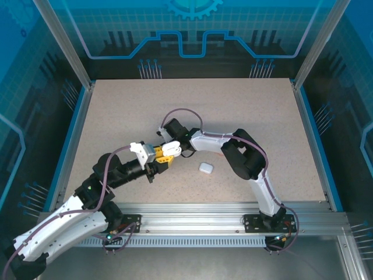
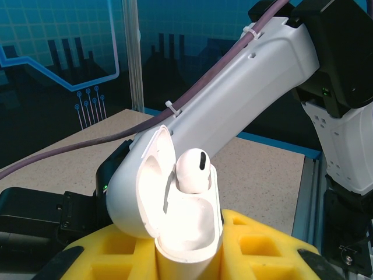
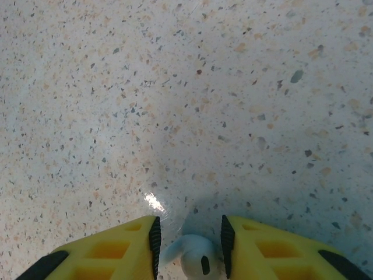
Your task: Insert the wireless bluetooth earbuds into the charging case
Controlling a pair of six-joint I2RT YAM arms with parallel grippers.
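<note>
A white charging case (image 2: pixel 186 224) stands with its lid open between the yellow fingers (image 2: pixel 265 245) of my left gripper (image 2: pixel 187 248), which is shut on its lower body. One white earbud (image 2: pixel 195 169) sits in the case's far socket; the near socket is bare. My right gripper (image 3: pixel 189 240) is closing on a second white earbud (image 3: pixel 197 261) between its black pads, stem pointing left, on the speckled table. In the top view the right gripper (image 1: pixel 170 148) is right beside the left gripper (image 1: pixel 156 155), near the table's middle.
A second small white case (image 1: pixel 206 168), closed, lies on the table (image 1: pixel 245 111) right of the grippers. The right arm's white forearm (image 2: pixel 233 99) crosses close behind the held case. Glass walls and metal posts ring the table.
</note>
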